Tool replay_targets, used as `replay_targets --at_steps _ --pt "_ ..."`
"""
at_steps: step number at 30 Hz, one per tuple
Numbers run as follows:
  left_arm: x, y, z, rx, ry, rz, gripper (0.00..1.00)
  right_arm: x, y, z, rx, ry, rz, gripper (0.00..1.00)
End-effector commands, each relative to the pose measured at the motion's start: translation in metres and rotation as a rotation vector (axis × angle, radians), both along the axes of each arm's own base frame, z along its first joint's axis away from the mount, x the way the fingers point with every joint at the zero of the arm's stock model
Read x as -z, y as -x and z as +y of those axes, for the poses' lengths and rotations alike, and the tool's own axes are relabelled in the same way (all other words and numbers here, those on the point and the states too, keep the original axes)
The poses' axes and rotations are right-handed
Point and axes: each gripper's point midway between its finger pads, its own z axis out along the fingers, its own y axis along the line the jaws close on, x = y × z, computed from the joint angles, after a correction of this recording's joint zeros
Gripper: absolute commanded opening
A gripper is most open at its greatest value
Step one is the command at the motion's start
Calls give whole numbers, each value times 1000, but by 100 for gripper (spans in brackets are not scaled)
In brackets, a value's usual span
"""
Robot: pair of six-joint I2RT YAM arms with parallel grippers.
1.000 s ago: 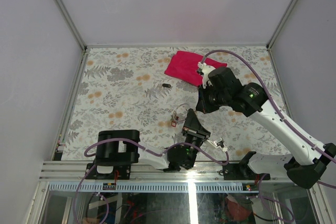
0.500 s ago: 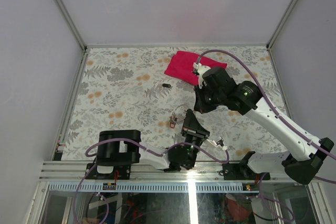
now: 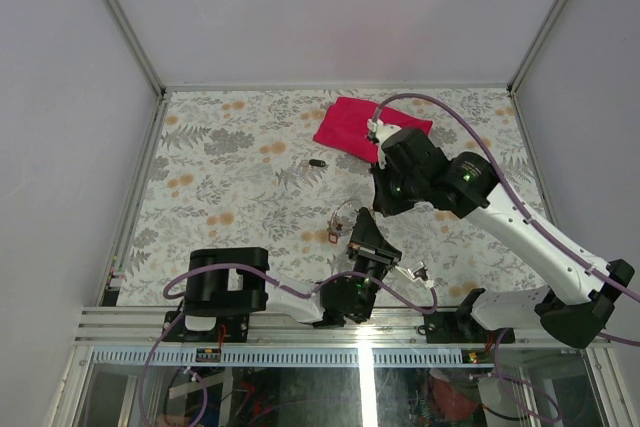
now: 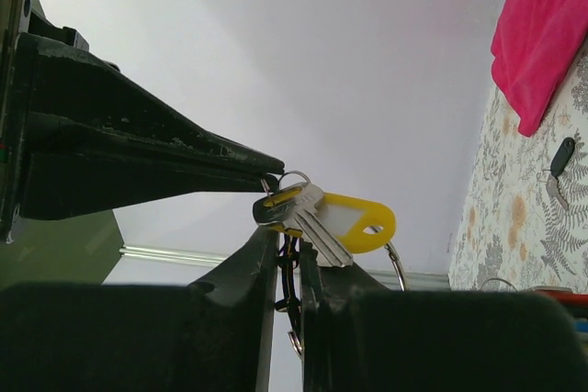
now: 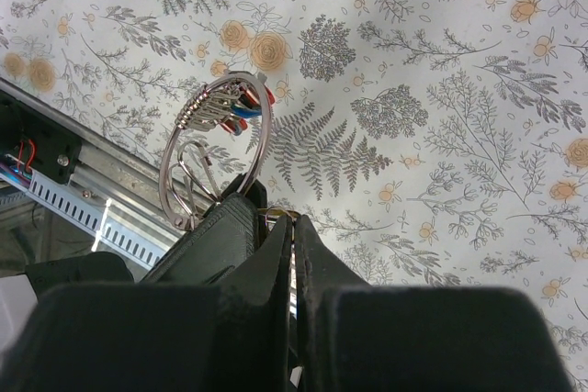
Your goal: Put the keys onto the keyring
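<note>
Left jaws stand almost closed, pinching one keyring by its wire, clear of the surface. Right jaws are fully closed at the rim of the one keyring; whether they grip it cannot be told, nor can its bunched keys be counted. One black key lies loose near one magenta cloth.

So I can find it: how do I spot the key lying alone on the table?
Find the pink cloth at the flowery table's far side. Left of it lies a key with a black head, touching nothing, unlike the keys bunched on the ring.
</note>
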Motion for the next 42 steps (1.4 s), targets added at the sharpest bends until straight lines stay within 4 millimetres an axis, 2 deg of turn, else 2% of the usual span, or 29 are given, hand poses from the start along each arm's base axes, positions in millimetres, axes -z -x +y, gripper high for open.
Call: replay_targets --at_steps 1,12,21,24,28,32,36,42 --pt "-49 7 1 27 112 -77 0 9 -12 -11 43 96 -4 0" --pt "-46 7 -6 35 114 -78 0 3 0 40 -58 37 -12 0" --pt "-47 7 -5 34 118 -78 0 14 0 56 -82 143 -19 0" --pt "-47 7 -4 31 119 -76 0 21 0 49 -74 220 -11 0" --pt "-48 7 0 25 123 -71 0 13 -1 39 -51 229 -35 0" --pt "-47 6 4 20 123 -66 0 -5 0 26 -18 201 -81 0" --pt "-47 6 5 16 126 -64 0 -4 4 8 10 235 -89 0" --pt "-51 3 9 -2 134 -62 0 2 9 -5 30 249 -86 0"
